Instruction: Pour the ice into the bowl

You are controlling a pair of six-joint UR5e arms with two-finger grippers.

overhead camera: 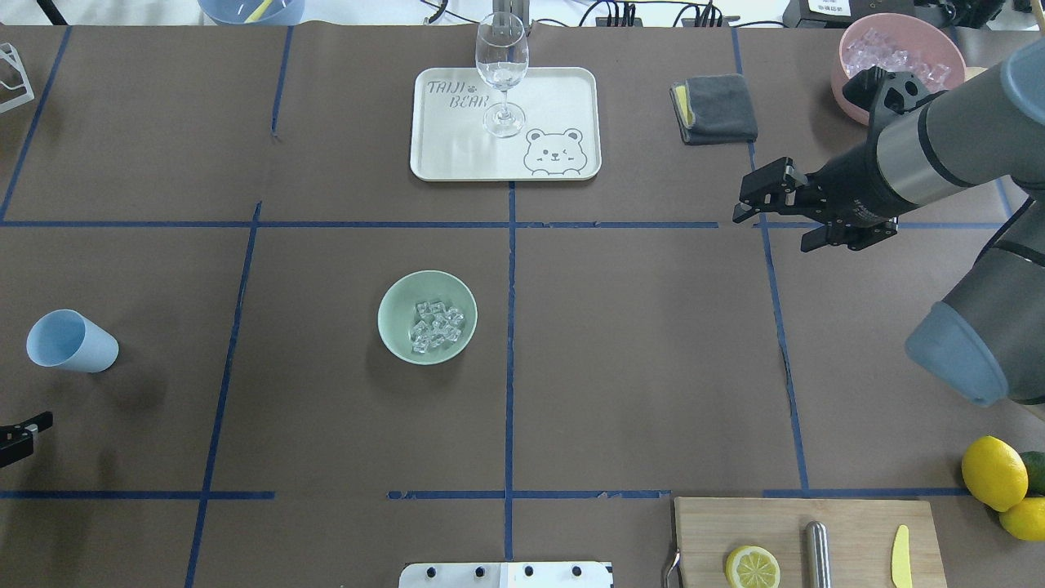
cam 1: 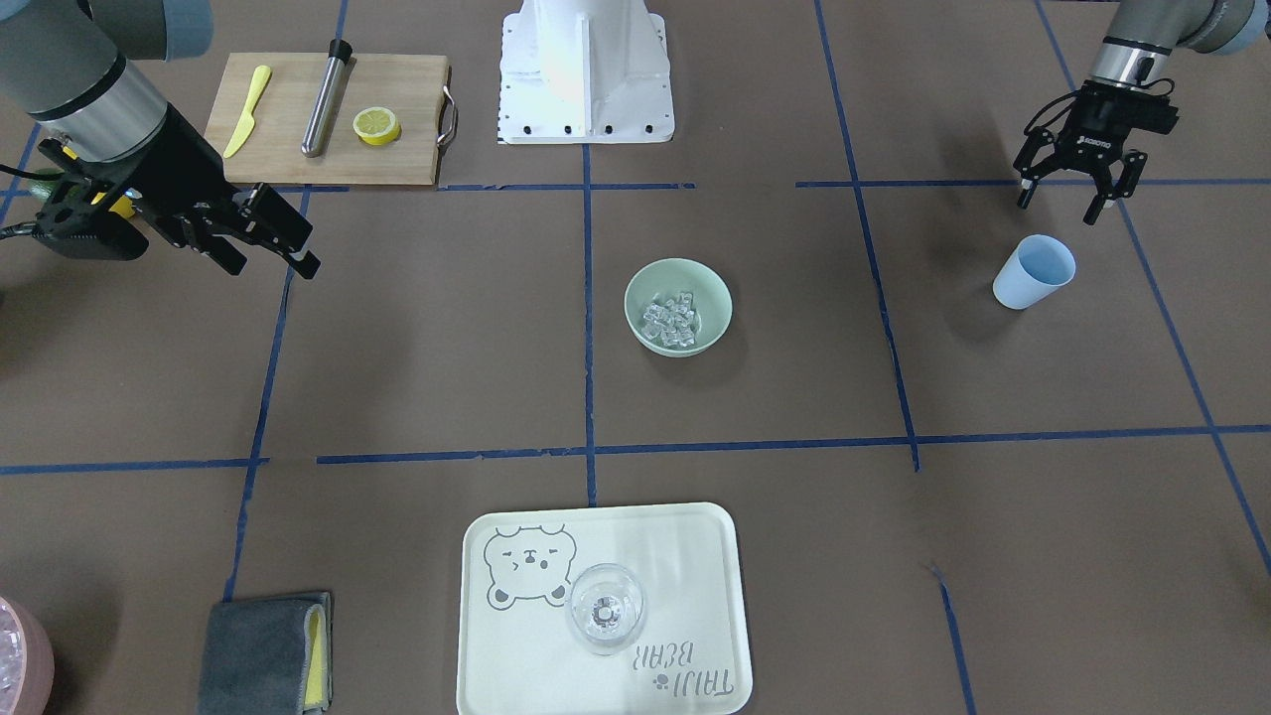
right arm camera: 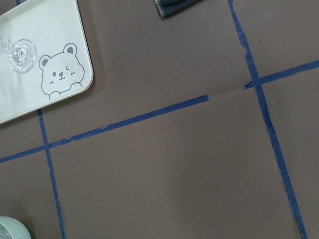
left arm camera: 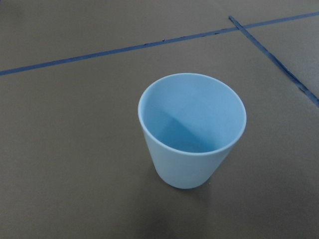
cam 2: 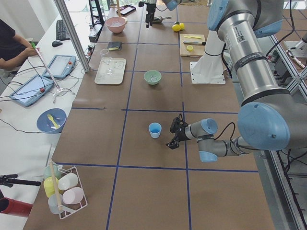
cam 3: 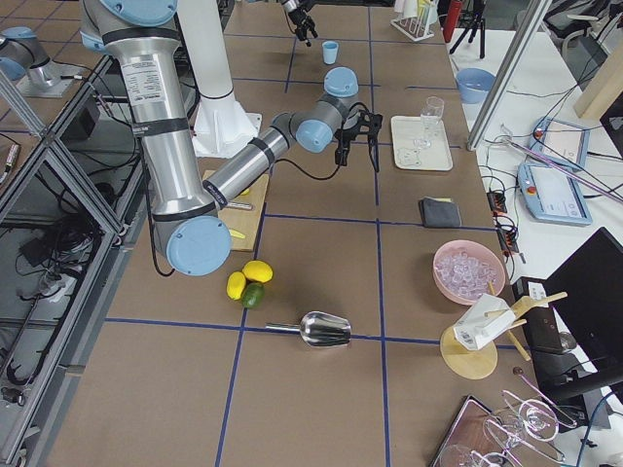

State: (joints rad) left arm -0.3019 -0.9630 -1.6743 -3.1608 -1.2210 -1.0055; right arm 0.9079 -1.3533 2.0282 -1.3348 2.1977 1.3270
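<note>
Ice [cam 1: 678, 320] fills the bowl [cam 1: 636, 296] at mid-desk, and the emptied cup [cam 1: 1033, 273] stands near the desk's left edge. The left gripper [cam 1: 1059, 204] and right gripper [cam 1: 273, 260] gape wide, holding nothing. Pouring appears done; next, likely pulling the arms clear.

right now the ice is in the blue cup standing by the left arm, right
No. The ice is in the bowl, as the overhead view shows. The cup stands by the left arm, empty in the left wrist view.

The brown table [overhead camera: 653, 367] carries the bowl [overhead camera: 390, 318], blue cup [overhead camera: 72, 341], tray [overhead camera: 555, 98], cutting board [overhead camera: 857, 523] and grey cloth [overhead camera: 718, 108].
</note>
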